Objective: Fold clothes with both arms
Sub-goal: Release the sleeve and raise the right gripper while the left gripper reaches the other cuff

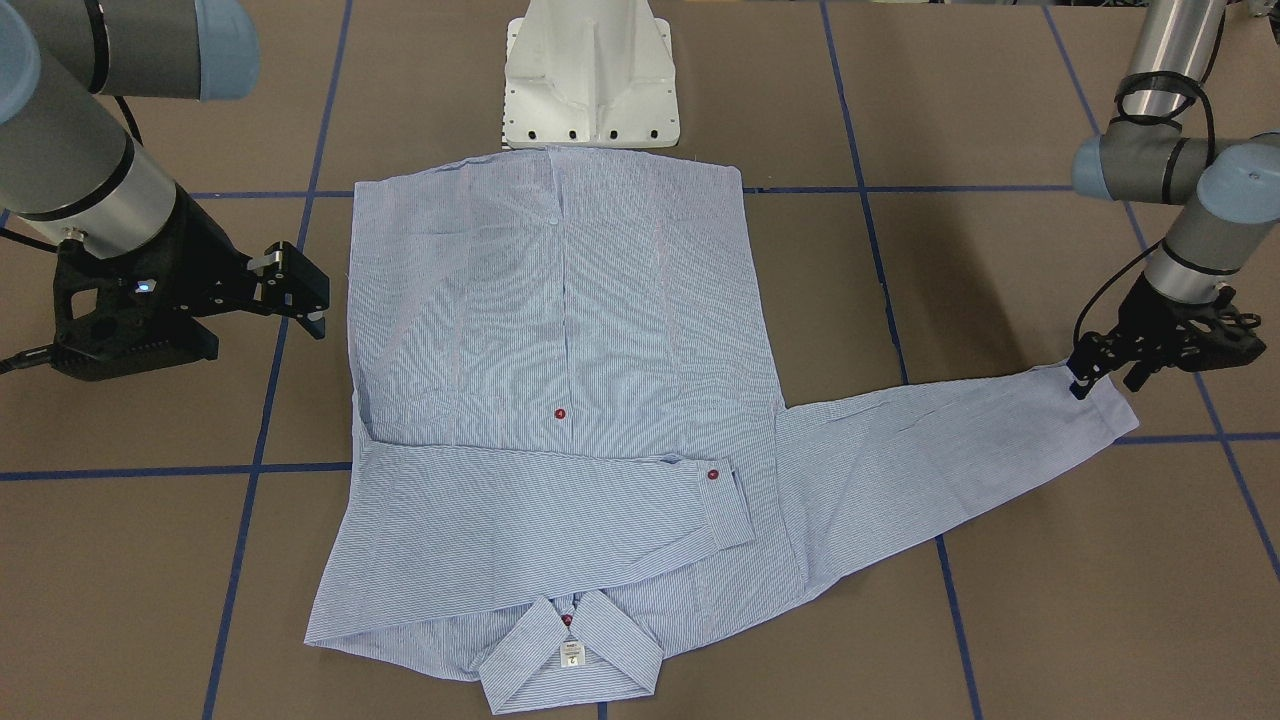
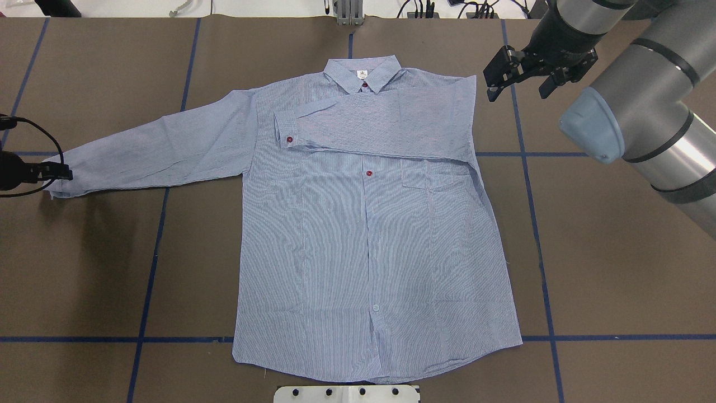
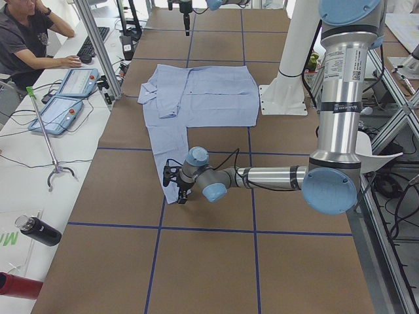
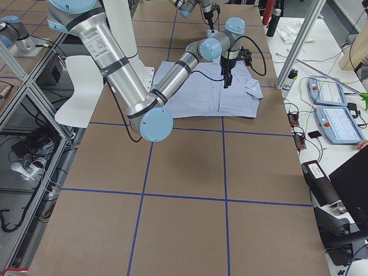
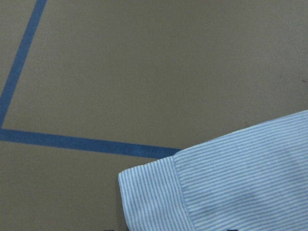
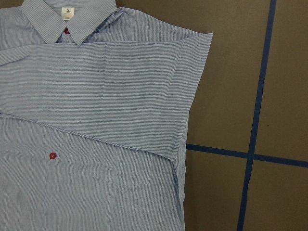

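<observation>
The light blue striped shirt (image 2: 369, 240) lies flat and face up on the brown table, its collar (image 2: 363, 73) away from the robot. One sleeve is folded across the chest, its cuff (image 2: 286, 131) showing a red button. The other sleeve (image 2: 162, 148) stretches out to the robot's left. My left gripper (image 1: 1105, 383) is low at that sleeve's cuff (image 5: 159, 192), its fingers apart at the cuff's edge. My right gripper (image 2: 517, 89) hangs open beside the folded shoulder edge (image 6: 192, 96), holding nothing.
The white pedestal base (image 1: 590, 75) stands at the shirt's hem. Blue tape lines (image 2: 151, 268) grid the table. In the exterior left view a person (image 3: 26, 39) sits at a side bench with control tablets (image 3: 65, 98) and a bottle (image 3: 39, 230).
</observation>
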Controlling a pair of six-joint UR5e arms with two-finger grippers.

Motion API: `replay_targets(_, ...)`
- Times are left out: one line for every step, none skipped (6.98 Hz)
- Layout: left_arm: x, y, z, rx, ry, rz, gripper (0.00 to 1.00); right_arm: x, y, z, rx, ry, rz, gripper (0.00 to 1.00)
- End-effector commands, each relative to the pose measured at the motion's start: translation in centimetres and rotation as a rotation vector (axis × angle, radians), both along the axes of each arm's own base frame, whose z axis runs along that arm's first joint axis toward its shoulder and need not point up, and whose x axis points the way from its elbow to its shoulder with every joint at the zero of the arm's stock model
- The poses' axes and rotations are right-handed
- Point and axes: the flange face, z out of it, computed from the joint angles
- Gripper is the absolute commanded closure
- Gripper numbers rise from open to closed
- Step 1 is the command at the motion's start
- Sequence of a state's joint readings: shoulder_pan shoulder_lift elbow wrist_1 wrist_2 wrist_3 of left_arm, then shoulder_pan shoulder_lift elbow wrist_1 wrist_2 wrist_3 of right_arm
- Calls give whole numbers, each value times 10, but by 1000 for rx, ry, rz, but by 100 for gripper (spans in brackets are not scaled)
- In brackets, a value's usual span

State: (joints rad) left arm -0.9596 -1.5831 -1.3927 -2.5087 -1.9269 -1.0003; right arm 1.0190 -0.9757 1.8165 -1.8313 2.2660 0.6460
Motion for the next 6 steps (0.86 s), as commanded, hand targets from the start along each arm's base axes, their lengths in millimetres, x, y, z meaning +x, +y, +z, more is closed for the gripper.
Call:
replay_targets(2, 8, 4, -5, -4, 14, 26, -1, 0, -1, 3, -1, -2, 0)
replay_targets(1, 9, -5, 9, 5, 19, 31, -2, -1, -2, 3, -1, -2, 0)
replay_targets(-6, 20, -11, 11, 9, 21, 38, -2, -1, -1, 1, 0, -2, 0)
replay_targets(-10, 26, -14, 15, 12, 23, 52, -2, -1, 0, 0, 1, -2, 0)
replay_targets(-8, 27, -13, 13, 12, 27, 54, -3, -2, 2, -4, 3, -2, 0)
replay_targets(-8, 27, -13, 13, 12, 27, 51, -3, -3, 2, -4, 3, -2, 0)
